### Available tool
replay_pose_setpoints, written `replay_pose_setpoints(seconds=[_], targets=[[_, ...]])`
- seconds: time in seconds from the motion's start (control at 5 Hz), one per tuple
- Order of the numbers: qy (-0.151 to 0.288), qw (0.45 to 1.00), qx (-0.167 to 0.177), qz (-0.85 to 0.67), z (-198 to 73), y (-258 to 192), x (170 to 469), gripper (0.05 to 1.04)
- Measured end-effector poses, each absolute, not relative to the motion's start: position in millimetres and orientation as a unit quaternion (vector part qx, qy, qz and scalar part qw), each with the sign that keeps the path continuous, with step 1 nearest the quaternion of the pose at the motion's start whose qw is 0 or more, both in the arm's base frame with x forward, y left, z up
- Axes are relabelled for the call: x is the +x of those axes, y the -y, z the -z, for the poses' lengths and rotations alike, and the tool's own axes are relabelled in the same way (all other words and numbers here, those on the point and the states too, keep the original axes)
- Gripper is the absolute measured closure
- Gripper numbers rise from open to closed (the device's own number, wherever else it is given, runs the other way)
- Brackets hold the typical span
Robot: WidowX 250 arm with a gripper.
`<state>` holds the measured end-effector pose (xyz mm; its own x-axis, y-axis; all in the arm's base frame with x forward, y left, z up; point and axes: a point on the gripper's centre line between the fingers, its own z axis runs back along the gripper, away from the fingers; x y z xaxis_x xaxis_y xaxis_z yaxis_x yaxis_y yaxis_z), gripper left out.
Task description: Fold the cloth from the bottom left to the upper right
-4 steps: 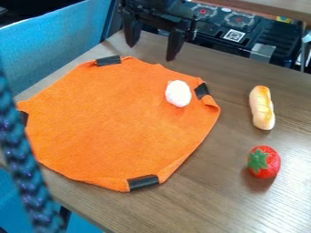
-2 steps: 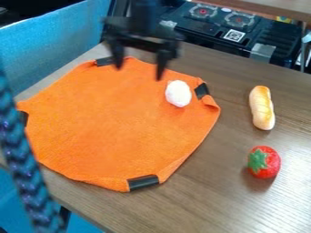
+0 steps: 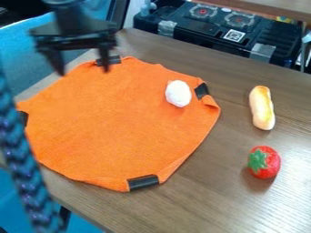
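Note:
The black gripper point(image 3: 84, 73) hangs at the upper left, above the cloth's top left edge, its two fingers spread apart with nothing between them. Below it the orange cloth point(image 3: 115, 123) lies spread out on the table, with black patches at its four corners: top, left, right and bottom. Small folds show at the right and bottom corners. On the cloth, near the right corner, rests a white egg-shaped object point(image 3: 178, 93).
On the wooden table point(image 3: 200, 205), a toy bread point(image 3: 262, 108) and a red strawberry point(image 3: 264, 162) lie to the cloth's right. A black toy stove point(image 3: 213, 32) stands behind. A blue braided cord point(image 3: 24, 168) crosses the left foreground.
The gripper has come in from the top edge, then moved left to the cloth's upper left side. Cloth, egg-shaped object, bread and strawberry have stayed in place.

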<state>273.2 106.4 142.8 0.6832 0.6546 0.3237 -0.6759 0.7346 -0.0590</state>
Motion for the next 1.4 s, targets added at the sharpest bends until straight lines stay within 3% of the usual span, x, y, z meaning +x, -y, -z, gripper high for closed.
replay_pose_setpoints(seconds=[0.2, 0.4, 0.6, 1.4], targets=[[0.174, 0.905, 0.014, -0.388, -123.1, -131.2, 252.0, 0.083], [0.191, 0.896, 0.031, -0.399, -102.7, -154.3, 234.2, 0.083], [0.168, 0.904, 0.036, -0.391, -82.9, -173.8, 224.0, 0.083], [0.157, 0.904, 0.089, -0.387, -49.4, -204.0, 208.6, 0.083]])
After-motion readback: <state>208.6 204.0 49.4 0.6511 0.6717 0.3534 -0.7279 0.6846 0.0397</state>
